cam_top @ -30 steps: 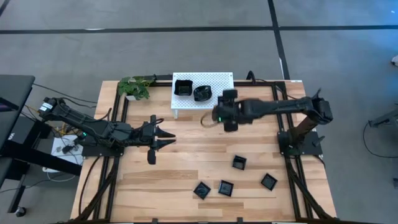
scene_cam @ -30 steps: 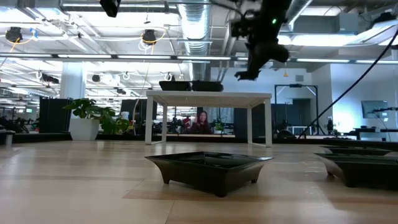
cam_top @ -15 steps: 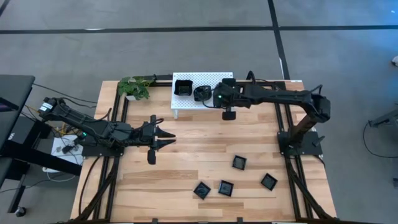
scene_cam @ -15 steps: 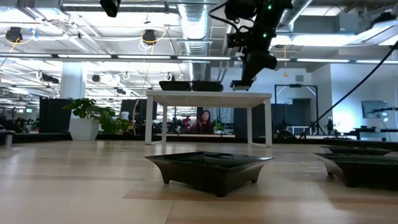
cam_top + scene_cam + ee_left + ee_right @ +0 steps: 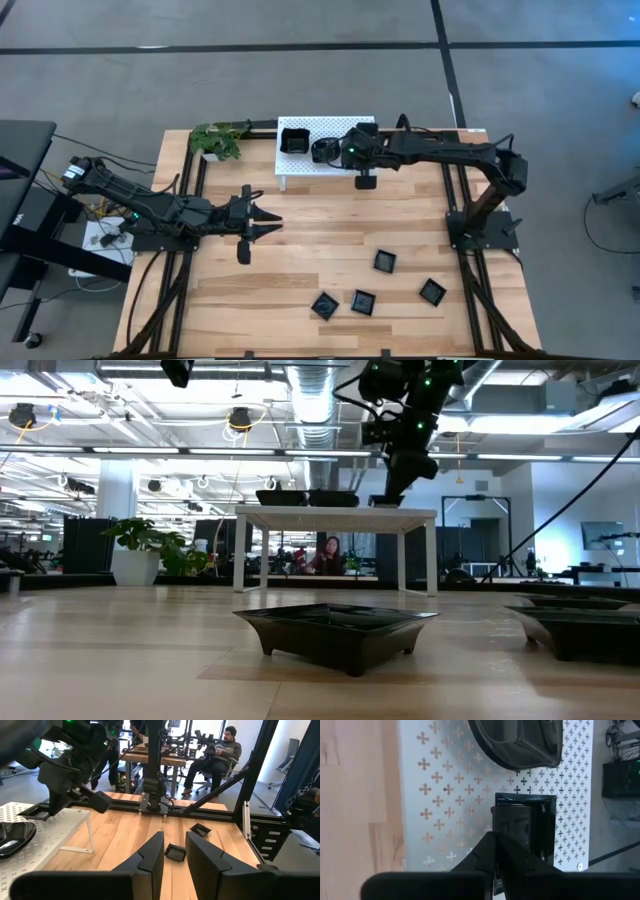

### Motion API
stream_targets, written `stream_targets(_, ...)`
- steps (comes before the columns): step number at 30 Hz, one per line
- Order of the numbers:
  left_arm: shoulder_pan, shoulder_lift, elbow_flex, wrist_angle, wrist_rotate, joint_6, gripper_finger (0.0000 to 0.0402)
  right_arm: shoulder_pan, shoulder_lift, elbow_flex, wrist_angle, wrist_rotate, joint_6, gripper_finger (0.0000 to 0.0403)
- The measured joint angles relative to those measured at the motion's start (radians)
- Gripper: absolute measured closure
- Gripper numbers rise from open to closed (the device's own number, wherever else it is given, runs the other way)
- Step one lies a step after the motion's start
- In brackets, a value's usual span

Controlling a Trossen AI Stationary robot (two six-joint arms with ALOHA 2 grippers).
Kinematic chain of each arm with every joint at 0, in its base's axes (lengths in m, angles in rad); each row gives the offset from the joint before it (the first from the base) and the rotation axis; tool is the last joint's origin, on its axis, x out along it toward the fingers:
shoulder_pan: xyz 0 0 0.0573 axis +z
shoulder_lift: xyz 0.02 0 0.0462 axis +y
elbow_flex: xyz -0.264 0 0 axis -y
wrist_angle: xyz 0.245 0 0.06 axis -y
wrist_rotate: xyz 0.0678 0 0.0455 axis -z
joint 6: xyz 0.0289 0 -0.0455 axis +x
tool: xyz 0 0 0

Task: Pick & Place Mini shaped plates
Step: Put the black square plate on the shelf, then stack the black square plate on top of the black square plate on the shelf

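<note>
Right gripper (image 5: 495, 845) pinching square plate (image 5: 522, 827) over white rack (image 5: 445, 795); left gripper (image 5: 262, 222) open, idle

Both arms are matte black, chunky at the joints — the left arm (image 5: 150, 210) trails bundled black cables and shows a small green light, the right arm (image 5: 440, 155) a green light too, near its blocky wrist. Fingers (image 5: 150, 857) are dark, wedge-shaped, smooth-faced.

No readable text, labels, brands or numbers anywhere. Only a punched cross pattern on the white rack (image 5: 445, 795), and possibly lettering on distant room fixtures, too small to make out.
</note>
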Motion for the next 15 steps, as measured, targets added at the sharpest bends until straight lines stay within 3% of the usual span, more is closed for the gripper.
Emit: stream_targets(15,0.000,0.000,0.000,0.000,0.000,0.000,0.0320,0.049,-0.013,0.001,-0.038,0.004,0.128,0.0287)
